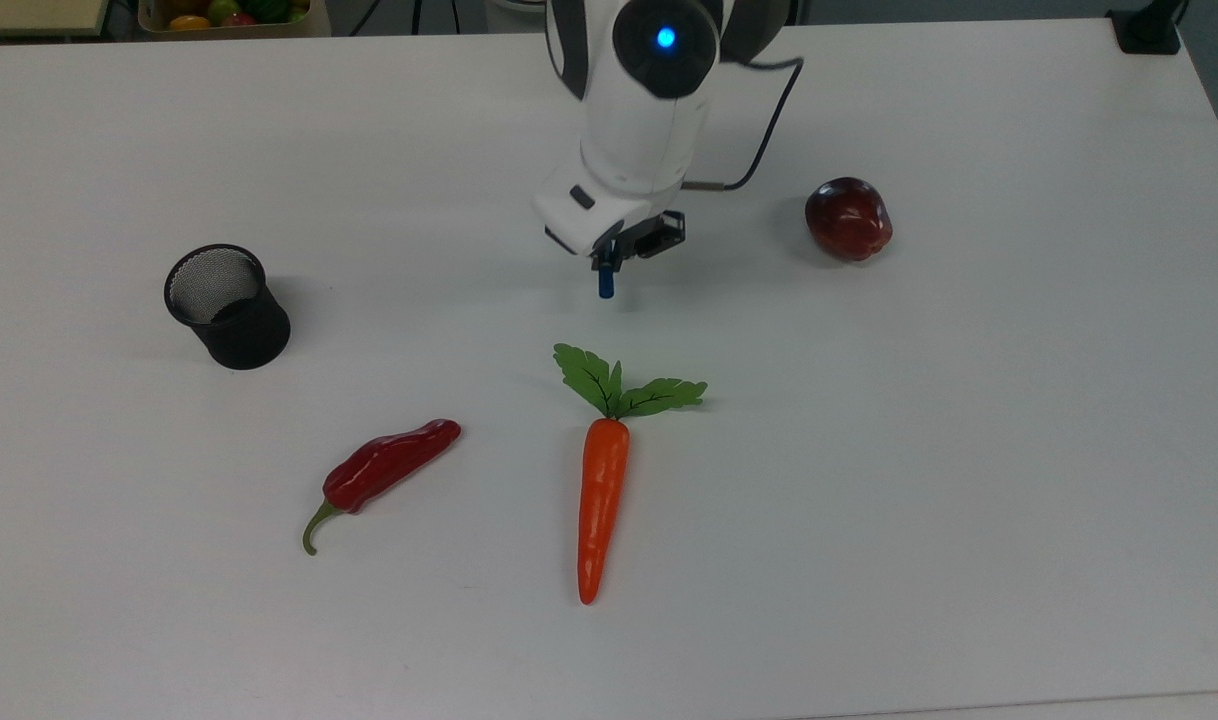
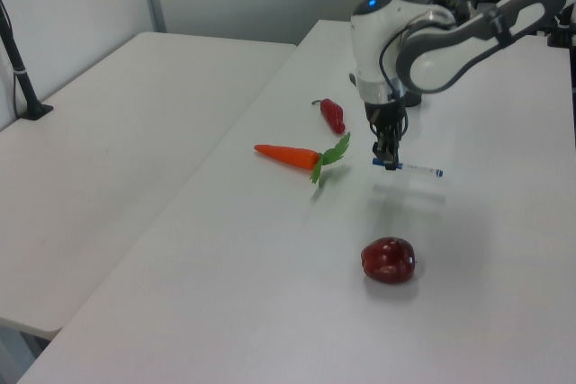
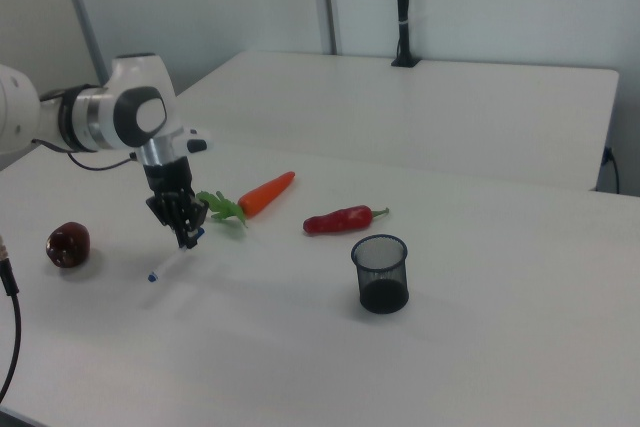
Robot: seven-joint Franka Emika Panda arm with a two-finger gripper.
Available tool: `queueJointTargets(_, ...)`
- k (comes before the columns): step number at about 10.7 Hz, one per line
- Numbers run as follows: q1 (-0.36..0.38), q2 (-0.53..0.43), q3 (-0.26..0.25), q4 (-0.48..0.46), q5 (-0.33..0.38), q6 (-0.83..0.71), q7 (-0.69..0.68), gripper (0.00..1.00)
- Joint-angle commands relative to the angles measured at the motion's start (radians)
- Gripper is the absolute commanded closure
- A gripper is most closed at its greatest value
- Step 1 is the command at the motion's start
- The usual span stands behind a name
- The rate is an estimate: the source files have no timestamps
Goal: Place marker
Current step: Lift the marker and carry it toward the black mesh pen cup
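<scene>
We see the gripper (image 2: 388,156) clamped on the blue-capped end of the marker (image 2: 416,168), holding it roughly level and clear of the white table (image 1: 969,450); its shadow lies on the tabletop beneath. In the top view the blue cap (image 1: 604,283) pokes out below the fingers, above the carrot (image 1: 602,490) and its green leaves. The red chilli pepper (image 1: 384,470) lies at the top view's left of the carrot, the black mesh cup (image 1: 227,306) stands further left, and the dark red apple (image 1: 848,218) sits at the top view's right.
</scene>
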Motion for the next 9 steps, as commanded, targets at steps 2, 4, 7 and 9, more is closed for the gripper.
queueJointTargets(2, 0.004, -0.069, -0.019, 0.157, -0.004, -0.182, 0.019, 0.87)
queueJointTargets(4, -0.063, -0.078, -0.027, 0.211, -0.010, -0.196, 0.010, 0.87)
queueJointTargets(7, -0.203, -0.083, -0.027, 0.232, -0.019, -0.173, -0.090, 0.87)
queueJointTargets(9, -0.295, -0.086, -0.028, 0.231, -0.021, -0.071, -0.115, 0.87)
